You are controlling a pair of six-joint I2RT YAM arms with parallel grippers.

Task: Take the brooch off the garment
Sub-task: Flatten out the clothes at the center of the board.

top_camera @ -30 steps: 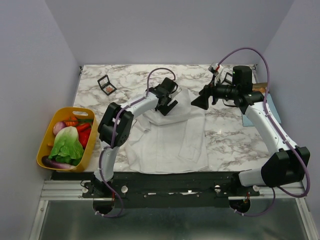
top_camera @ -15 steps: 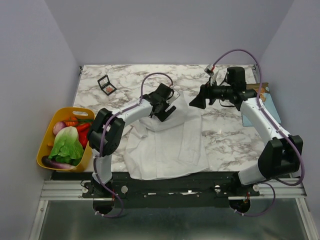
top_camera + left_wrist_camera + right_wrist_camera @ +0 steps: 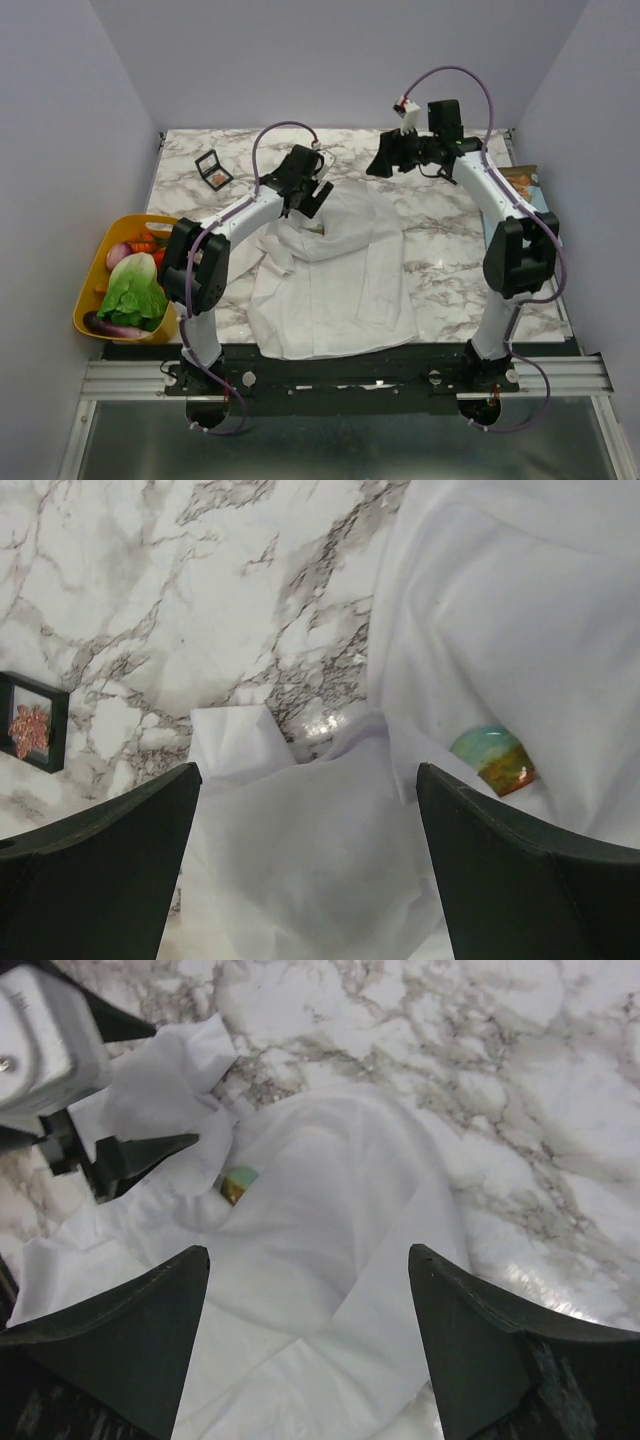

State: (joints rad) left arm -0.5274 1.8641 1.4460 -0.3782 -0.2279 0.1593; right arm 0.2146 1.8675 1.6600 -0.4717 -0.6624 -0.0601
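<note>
The white shirt (image 3: 335,275) lies spread on the marble table, collar end toward the back. The tiny round brooch (image 3: 318,229), green above and orange-brown below, is pinned near the collar; it also shows in the left wrist view (image 3: 493,760) and the right wrist view (image 3: 239,1183). My left gripper (image 3: 310,197) is open and empty just above the shirt's back left edge (image 3: 300,850), with the brooch to the right of its fingers. My right gripper (image 3: 378,165) is open and empty, high over the shirt's back right part (image 3: 330,1260).
A black square case with a reddish ornament in it lies at the back left, also in the left wrist view (image 3: 30,723). A yellow basket (image 3: 92,283) of vegetables hangs off the left edge. A blue flat item (image 3: 538,215) lies at the right edge.
My left gripper has moved back and left off the bunched collar area, and the shirt now lies flatter with the brooch showing. My right gripper has moved back and left.
</note>
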